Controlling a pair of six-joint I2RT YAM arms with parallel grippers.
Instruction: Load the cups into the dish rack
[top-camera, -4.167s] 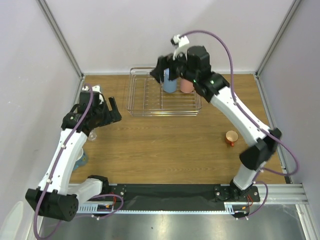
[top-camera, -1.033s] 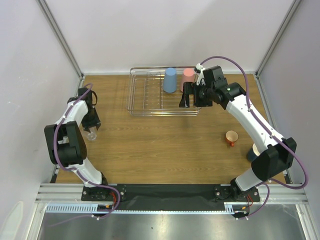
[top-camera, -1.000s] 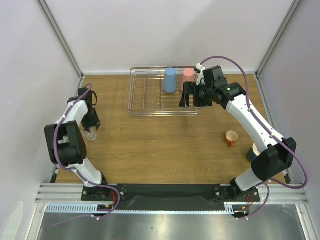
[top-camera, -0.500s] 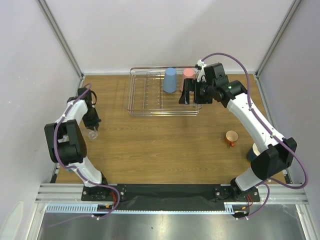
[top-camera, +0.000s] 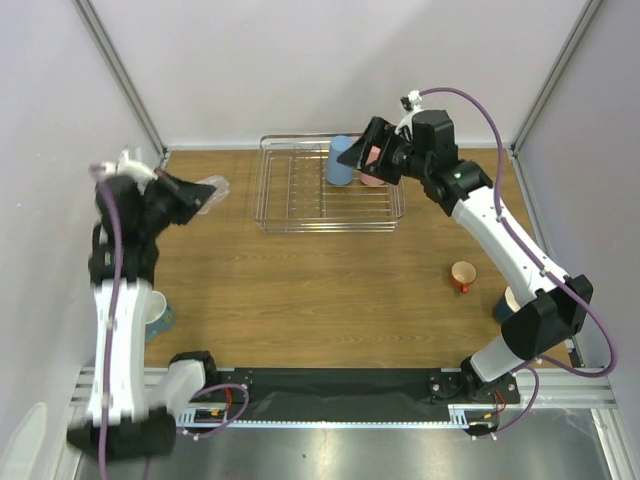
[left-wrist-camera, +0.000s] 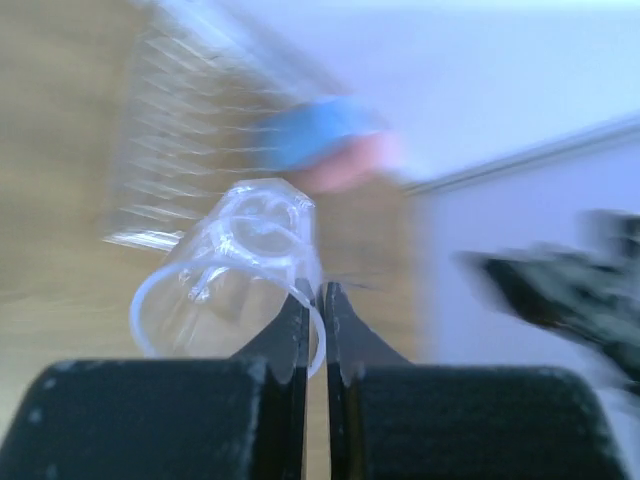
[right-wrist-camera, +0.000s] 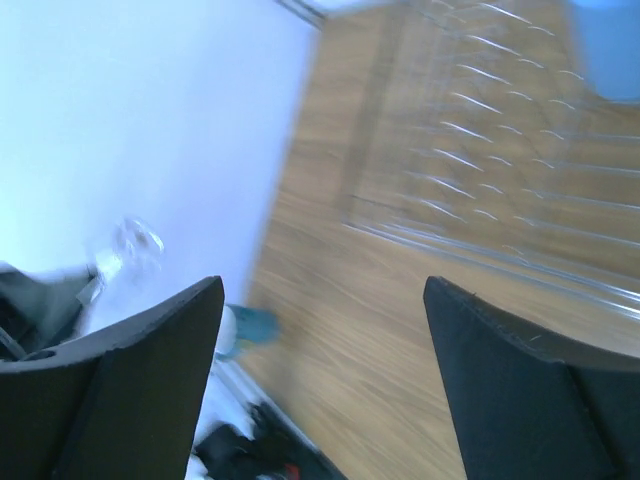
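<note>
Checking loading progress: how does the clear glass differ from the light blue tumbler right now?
The clear glass is see-through, the light blue tumbler opaque. The glass is pinched by its rim in the left gripper, tilted; the tumbler stands in the silver wire dish rack. Both are cups.

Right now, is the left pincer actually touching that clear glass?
Touching. The left wrist view shows the left pincer shut on the clear glass, with the glass's rim pinched between the jaws.

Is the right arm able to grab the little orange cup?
Probably yes. The orange cup stands alone with nothing crowding it, and the right gripper, open and empty, hangs by the dish rack.
</note>
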